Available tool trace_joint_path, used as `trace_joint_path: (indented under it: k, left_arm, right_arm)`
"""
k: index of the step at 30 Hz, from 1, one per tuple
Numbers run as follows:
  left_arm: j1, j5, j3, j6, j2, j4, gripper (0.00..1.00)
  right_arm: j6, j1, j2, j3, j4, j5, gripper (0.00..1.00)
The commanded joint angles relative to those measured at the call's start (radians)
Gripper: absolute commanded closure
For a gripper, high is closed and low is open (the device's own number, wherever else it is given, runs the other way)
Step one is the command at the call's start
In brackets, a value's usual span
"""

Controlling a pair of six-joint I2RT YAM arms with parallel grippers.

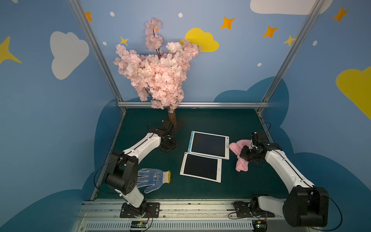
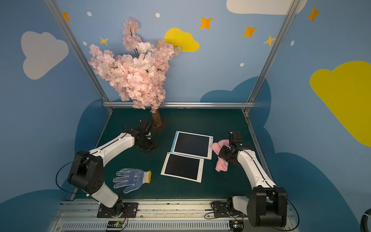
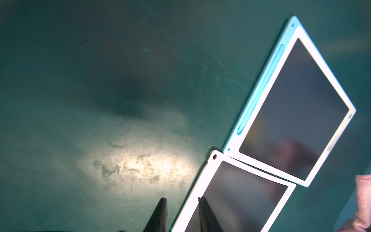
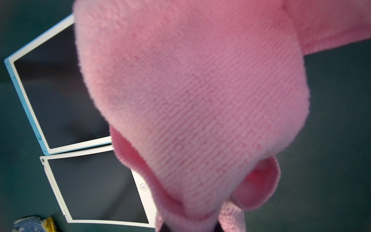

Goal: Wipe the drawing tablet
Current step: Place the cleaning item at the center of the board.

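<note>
Two tablets: the blue-edged tablet (image 1: 208,145) and the white tablet (image 1: 201,167) lie flat at the centre of both top views, the blue-edged one higher in the frame, their neighbouring edges touching or nearly so.
Screens: both are dark and look blank; fine marks or smudges cannot be made out.
Pink cloth (image 1: 236,148): bunched, just right of the blue-edged tablet's right edge; it covers neither screen.
Right gripper (image 4: 191,229): clamped on the pink cloth, which fills most of the right wrist view.
Left gripper (image 3: 182,198): jaws apart with nothing between them, poised over the green mat (image 1: 241,184) left of the tablets, centre-left in the top views.
Bystanders: a dotted glove (image 1: 152,178) at lower left and a blossom tree (image 1: 156,74) at upper centre, both well apart from the tablets.
Done, by my reading: the cloth is picked up and brought beside a tablet.
Left: letting go of the cloth to the right of the tablets; which tablet is meant to be wiped cannot be told.
</note>
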Motion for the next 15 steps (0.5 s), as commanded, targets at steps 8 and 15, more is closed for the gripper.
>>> trace_joint_path:
  k: [8, 15]
  left_arm:
    - [0.039, -0.017, -0.126, -0.066, -0.086, 0.089, 0.67]
    - [0.04, -0.039, -0.155, -0.065, -0.137, 0.086, 0.6]
  right_arm:
    - [0.107, -0.016, -0.037, -0.084, -0.055, 0.093, 1.0]
    - [0.135, -0.035, 0.002, -0.123, -0.065, 0.06, 0.39]
